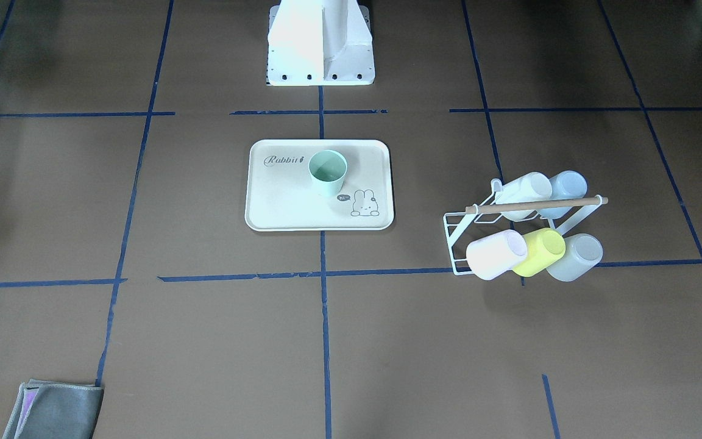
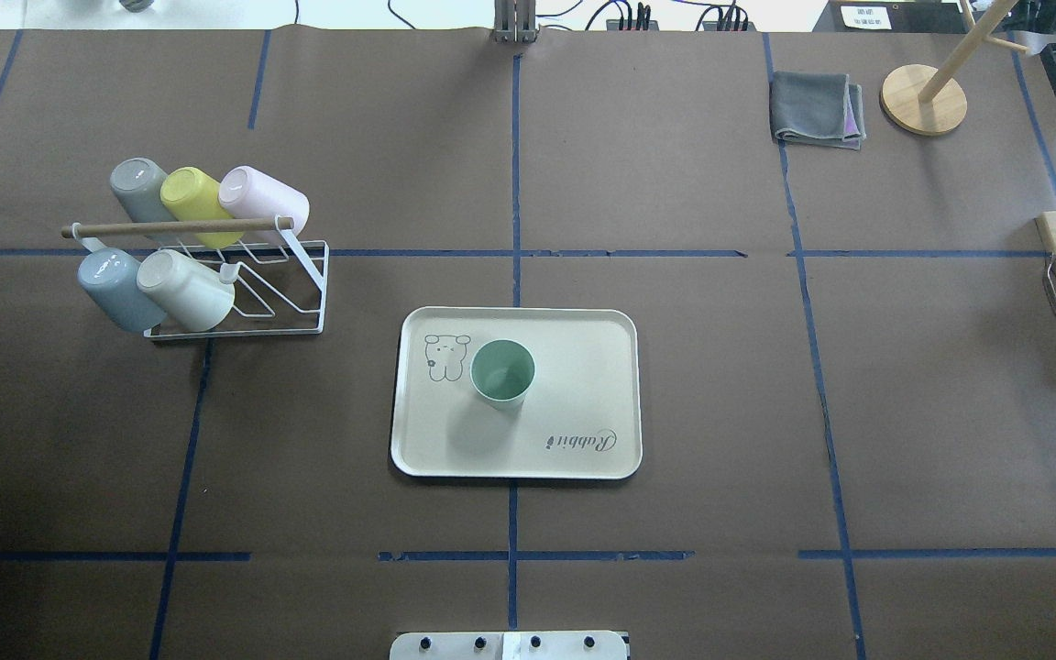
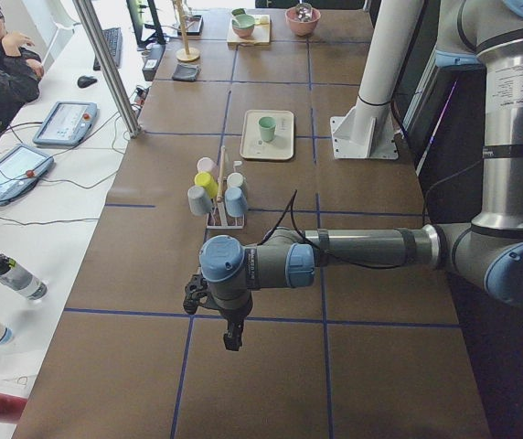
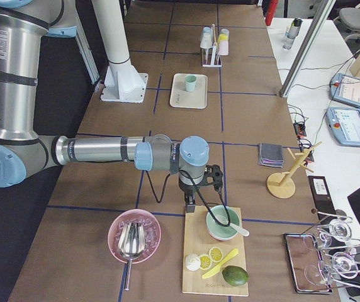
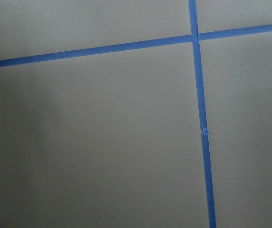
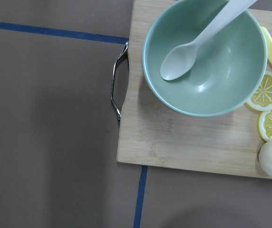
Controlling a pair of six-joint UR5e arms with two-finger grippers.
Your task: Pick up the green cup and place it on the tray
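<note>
The green cup (image 1: 328, 172) stands upright on the cream tray (image 1: 290, 201), near its rabbit drawing, at the table's middle. Both also show in the overhead view, cup (image 2: 502, 372) and tray (image 2: 583, 367). Neither arm is in those two views. The left gripper (image 3: 232, 340) shows only in the exterior left view, pointing down over bare table far from the tray; I cannot tell if it is open or shut. The right gripper (image 4: 189, 204) shows only in the exterior right view, above a wooden board's edge, also far from the tray; I cannot tell its state.
A white wire rack (image 2: 198, 257) with several cups lying on it stands on the robot's left. A grey cloth (image 2: 817, 108) and a wooden stand (image 2: 924, 99) are at the far right. Under the right wrist, a cutting board (image 6: 183, 137) carries a green bowl (image 6: 205, 57) with a spoon.
</note>
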